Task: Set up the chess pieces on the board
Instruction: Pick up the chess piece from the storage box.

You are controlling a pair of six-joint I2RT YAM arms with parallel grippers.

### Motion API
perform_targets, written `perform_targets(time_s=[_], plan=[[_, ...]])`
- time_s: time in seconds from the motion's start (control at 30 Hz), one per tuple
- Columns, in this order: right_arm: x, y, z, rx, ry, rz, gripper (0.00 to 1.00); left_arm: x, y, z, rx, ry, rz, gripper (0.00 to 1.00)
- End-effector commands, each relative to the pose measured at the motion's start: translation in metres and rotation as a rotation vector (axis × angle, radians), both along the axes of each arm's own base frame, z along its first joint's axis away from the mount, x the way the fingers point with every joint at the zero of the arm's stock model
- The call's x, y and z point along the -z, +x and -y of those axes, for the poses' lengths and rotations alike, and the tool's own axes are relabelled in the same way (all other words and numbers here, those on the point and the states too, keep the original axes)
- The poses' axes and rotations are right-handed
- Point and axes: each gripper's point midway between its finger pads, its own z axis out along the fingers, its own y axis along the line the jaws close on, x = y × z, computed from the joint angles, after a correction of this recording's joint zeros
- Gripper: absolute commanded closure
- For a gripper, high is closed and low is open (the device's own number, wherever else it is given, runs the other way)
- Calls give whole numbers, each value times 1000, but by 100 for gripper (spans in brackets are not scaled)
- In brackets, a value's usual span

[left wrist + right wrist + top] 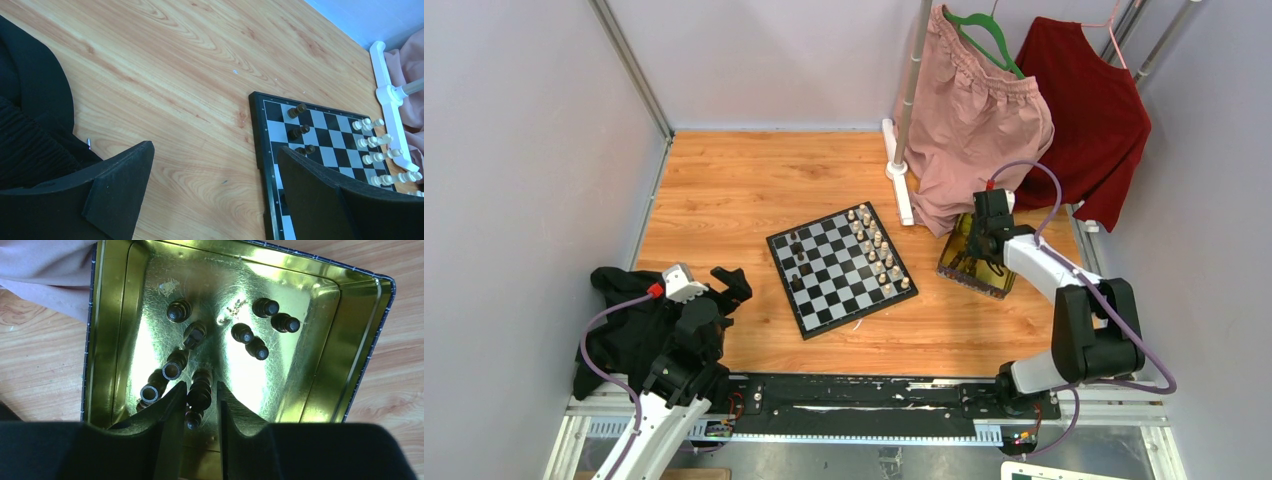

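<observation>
Left arm folded low near its base, left gripper (pixel 215 185) with fingers spread wide, right arm stretched forward, right gripper (pixel 199 407) pointing down, fingers narrowly parted.

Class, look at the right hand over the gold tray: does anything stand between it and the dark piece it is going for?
Nothing visible does. The right hand already straddles one dark piece inside the gold tray; other pieces lie alongside.

Black and white-grey checks with a thin black border on the board (pixel 841 269). Dark brown-black chess pieces (pixel 199 390) against a shiny gold tray (pixel 320 360). Cream-white pieces (pixel 876 247). Light wood-grain surface (pixel 744 190). Dusty pink shorts (pixel 969 120), green hanger (pixel 986 32), red top (pixel 1096 110), black cloth (pixel 624 330).
</observation>
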Motion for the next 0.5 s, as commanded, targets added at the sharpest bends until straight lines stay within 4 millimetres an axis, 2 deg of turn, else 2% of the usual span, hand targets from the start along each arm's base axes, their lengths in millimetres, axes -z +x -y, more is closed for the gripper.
perform_targets(time_s=[0.0,0.17,0.23,0.33,0.47], plan=[[10,-1,5,24,12,-17,69,1,1,2,7,5,8,0],[13,-1,6,24,16,-26,75,1,2,2,7,6,7,0],[12,-1,7,29,11,-24,86,1,1,2,8,6,7,0],[10,-2,10,37,1,-18,98,0,2,2,9,6,9,0],[6,-2,12,39,-6,-11,100,1,2,2,9,6,8,0]])
